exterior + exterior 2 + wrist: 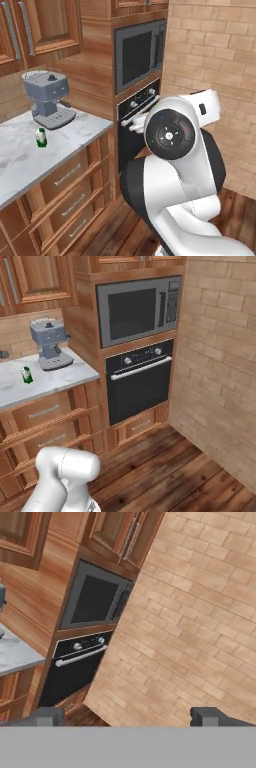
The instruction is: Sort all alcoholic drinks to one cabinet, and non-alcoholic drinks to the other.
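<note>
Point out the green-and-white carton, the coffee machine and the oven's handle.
green-and-white carton (41, 138): left base view, on its white front.
coffee machine (46, 90): left base view, on its grey body.
oven handle (140, 368): right base view, mid-bar.

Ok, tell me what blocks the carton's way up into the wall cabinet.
The cabinet doors above the counter are shut, so the carton cannot go in yet. Beside it stands the coffee machine, apart from it.
</note>
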